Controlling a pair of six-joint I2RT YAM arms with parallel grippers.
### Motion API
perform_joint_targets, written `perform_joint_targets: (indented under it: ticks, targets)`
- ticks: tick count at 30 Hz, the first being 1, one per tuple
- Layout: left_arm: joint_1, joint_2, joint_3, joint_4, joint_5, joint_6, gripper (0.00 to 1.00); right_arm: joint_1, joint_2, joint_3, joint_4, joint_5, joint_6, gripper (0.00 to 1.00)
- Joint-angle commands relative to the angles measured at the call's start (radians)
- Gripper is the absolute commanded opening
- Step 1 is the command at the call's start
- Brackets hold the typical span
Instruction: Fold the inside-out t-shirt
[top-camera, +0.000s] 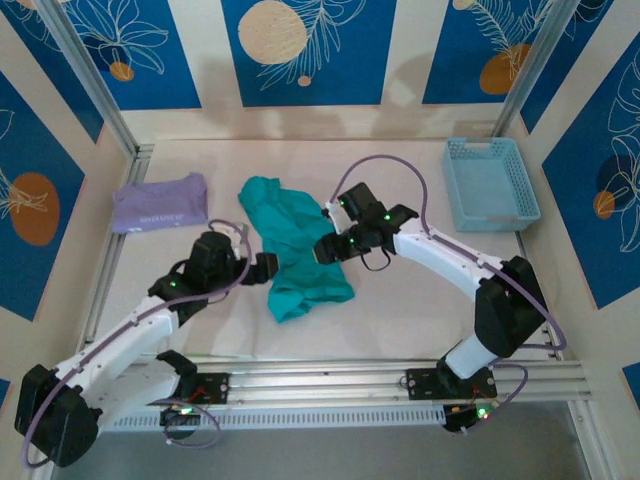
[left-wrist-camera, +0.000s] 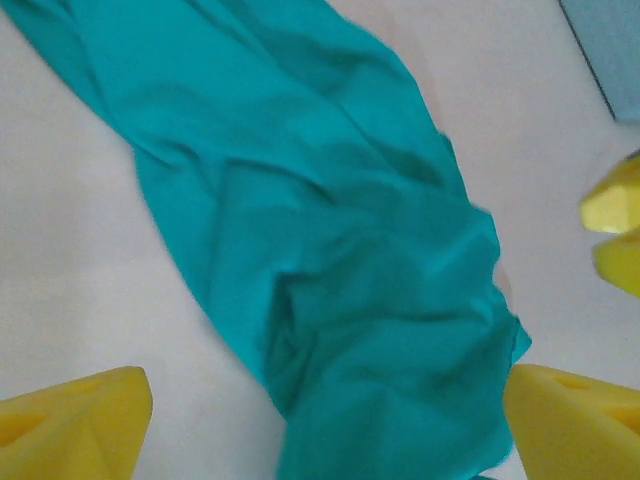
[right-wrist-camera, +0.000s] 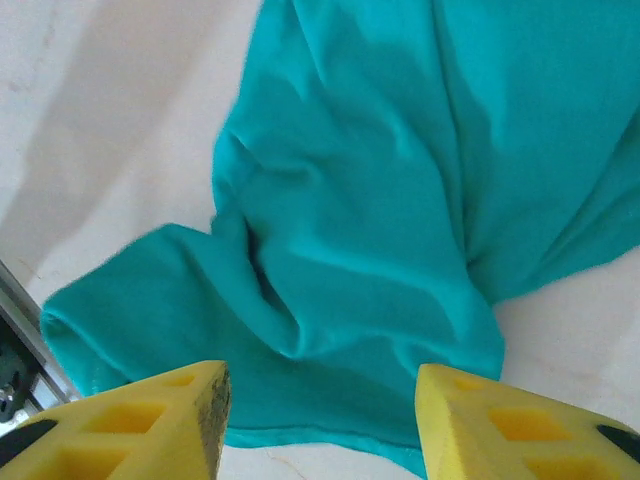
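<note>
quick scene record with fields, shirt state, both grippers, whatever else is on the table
garment: teal t-shirt, crumpled in a long bunch, not folded
location: middle of the table
left gripper: open, fingers either side of the cloth, not gripping
right gripper: open, over the shirt's right edge, not gripping
other items: folded lavender shirt far left; light blue basket far right
</note>
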Motion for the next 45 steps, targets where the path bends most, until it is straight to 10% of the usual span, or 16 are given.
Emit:
perform_joint_targets:
  ticks: [1, 9, 17, 24, 45]
  targets:
    - [-0.155, 0.015, -0.004, -0.002, -0.056, -0.037, 0.90, 0.018, -0.005, -0.111, 0.012, 0.024, 0.083, 0.54]
    - [-0.293, 0.253, 0.039, -0.038, -0.115, -0.060, 0.85, -0.006, 0.083, -0.155, 0.017, 0.049, 0.120, 0.56]
    - [-0.365, 0.171, -0.056, -0.020, -0.148, -0.154, 0.87, -0.026, 0.146, -0.191, 0.094, -0.017, 0.137, 0.54]
    - [-0.394, 0.054, -0.106, -0.070, -0.149, -0.205, 0.88, -0.057, 0.072, -0.208, 0.142, -0.099, 0.146, 0.01]
    - [-0.656, 0.224, 0.026, -0.231, -0.471, -0.375, 0.92, -0.074, -0.129, -0.217, 0.220, -0.229, 0.250, 0.00]
